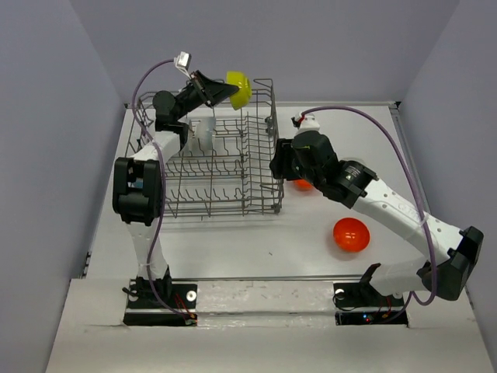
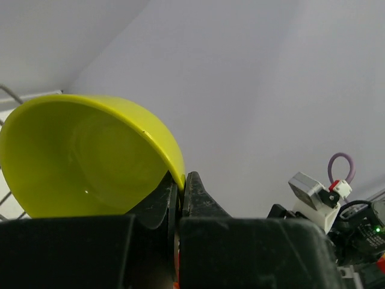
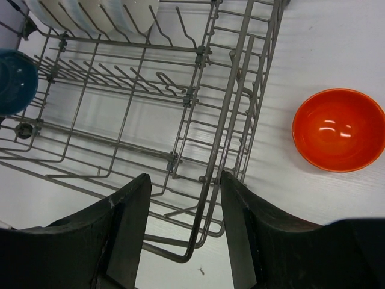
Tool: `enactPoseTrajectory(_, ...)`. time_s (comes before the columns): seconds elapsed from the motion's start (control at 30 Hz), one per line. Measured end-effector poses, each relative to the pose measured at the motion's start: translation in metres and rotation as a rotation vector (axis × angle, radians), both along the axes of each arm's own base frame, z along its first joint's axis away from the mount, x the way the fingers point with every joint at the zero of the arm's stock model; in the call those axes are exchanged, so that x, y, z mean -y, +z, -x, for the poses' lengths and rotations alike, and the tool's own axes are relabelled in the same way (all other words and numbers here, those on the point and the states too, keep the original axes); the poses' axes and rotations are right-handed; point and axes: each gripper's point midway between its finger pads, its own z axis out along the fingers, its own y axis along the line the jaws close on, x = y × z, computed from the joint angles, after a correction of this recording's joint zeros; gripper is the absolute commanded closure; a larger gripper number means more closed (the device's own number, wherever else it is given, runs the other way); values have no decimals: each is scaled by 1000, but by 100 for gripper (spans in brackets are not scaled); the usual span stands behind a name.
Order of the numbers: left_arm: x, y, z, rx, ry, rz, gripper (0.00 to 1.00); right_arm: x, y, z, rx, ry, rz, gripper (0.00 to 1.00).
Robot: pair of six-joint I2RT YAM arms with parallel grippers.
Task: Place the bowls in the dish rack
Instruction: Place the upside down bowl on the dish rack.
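Note:
My left gripper (image 1: 221, 92) is shut on the rim of a yellow-green bowl (image 1: 239, 88), holding it up above the far right corner of the dish rack (image 1: 256, 155). In the left wrist view the bowl (image 2: 78, 156) hangs on edge with its rim pinched at the gripper (image 2: 181, 180). My right gripper (image 3: 185, 186) is open over the rack's right wall (image 3: 209, 179), whose wires show between its fingers; nothing is held. An orange-red bowl (image 3: 338, 129) sits upright on the table just right of the rack. A second one (image 1: 351, 234) lies nearer the front.
Inside the rack stand white bowls (image 3: 90, 12) in a row at the far left and a blue bowl (image 3: 15, 81) beside them. The right arm (image 1: 365, 186) stretches over the table and partly covers the nearer-to-rack orange-red bowl (image 1: 301, 184). Grey walls close in three sides.

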Motion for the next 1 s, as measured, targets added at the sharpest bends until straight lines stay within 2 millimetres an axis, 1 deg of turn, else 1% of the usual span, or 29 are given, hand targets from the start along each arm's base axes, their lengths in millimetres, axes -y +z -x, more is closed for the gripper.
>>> enactPoseTrajectory(0.13, 2, -34, -17, -134, -24, 28, 100, -5, -7, -4, -7, 3, 6, 44)
enactPoseTrajectory(0.23, 3, -48, -25, -173, -21, 30, 100, -6, -8, -5, -7, 5, 9, 45)
enactPoseTrajectory(0.33, 3, -49, -27, -159, -11, 25, 100, -6, -9, -5, -5, 5, 8, 45)
enactPoseTrajectory(0.5, 3, -29, -32, -102, 9, 22, 100, -6, -14, -5, -11, 6, 18, 45)
enactPoseTrajectory(0.67, 6, -22, -42, -88, 43, 6, 100, -6, -14, -6, -9, 6, 16, 45)
enactPoseTrajectory(0.77, 10, -26, -50, -104, 56, 1, 100, -7, -19, -6, -13, 6, 20, 46)
enactPoseTrajectory(1.0, 24, -55, -73, -185, 75, -25, 100, -7, -31, -6, -30, 7, 42, 46)
